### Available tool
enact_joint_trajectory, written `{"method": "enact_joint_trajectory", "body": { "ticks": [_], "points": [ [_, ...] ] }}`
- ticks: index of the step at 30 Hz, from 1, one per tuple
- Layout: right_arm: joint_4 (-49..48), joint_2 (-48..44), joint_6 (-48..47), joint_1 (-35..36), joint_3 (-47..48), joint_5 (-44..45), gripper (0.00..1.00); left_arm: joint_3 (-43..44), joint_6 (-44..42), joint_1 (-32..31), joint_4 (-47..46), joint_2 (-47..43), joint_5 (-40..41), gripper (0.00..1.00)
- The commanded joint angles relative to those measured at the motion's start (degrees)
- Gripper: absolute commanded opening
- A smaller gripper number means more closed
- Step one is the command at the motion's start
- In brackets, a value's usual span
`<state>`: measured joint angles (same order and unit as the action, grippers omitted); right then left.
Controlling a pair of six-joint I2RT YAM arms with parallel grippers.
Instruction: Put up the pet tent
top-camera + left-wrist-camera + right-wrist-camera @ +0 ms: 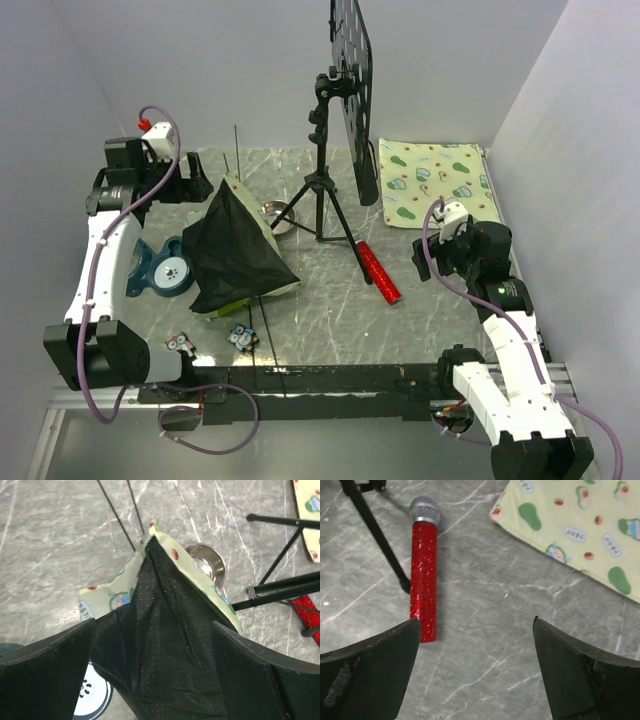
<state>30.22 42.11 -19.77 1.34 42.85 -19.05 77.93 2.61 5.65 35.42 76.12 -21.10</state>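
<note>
The left jaws are hanging spread wide over the tent point(170, 645), pinching nothing; the right jaws are gaping over the counter point(485, 630) near the microphone point(423, 580).

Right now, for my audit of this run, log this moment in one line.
pet tent: tipped, black base showing, not set up | left gripper: open, at tent | right gripper: open, empty, near red microphone

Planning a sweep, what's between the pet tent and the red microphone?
Legs of the black tripod, plus a steel bowl beside the pet tent, per the top view.
</note>
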Motion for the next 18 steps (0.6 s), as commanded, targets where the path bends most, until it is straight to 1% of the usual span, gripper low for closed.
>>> {"method": "enact_joint_trajectory", "body": {
  "ticks": [1, 3, 5, 11, 15, 18],
  "points": [
    [3.7, -1.6, -0.5, 0.2, 1.8, -3.4, 1.0, 2.8, -4.9, -1.9, -1.1, 0.4, -3.0, 1.0],
    [5.6, -2.4, -1.8, 1.5, 2.1, -3.5, 1.0, 3.3, -10.9, -2.1, -0.3, 1.5, -10.7, 1.0],
    [7.3, -3.3, -3.6, 3.2, 2.0, -2.5, 1.0, 3.4, -15.0, -2.9, -0.3, 2.6, -16.1, 1.0],
    [13.1, -4.6, -9.6, 6.2, 0.7, 0.2, 1.0, 4.6, -24.5, -8.5, -1.8, 8.2, -25.4, 1.0],
    [18.2, -6.9, -15.9, 8.0, 0.0, 0.9, 1.0, 5.0, -27.7, -12.2, -7.6, 11.5, -28.2, 1.0],
    [22.0, -7.4, -18.6, 7.9, 1.1, 1.4, 1.0, 7.8, -30.8, -13.4, -8.3, 15.1, -35.5, 1.0]
  ]
}}
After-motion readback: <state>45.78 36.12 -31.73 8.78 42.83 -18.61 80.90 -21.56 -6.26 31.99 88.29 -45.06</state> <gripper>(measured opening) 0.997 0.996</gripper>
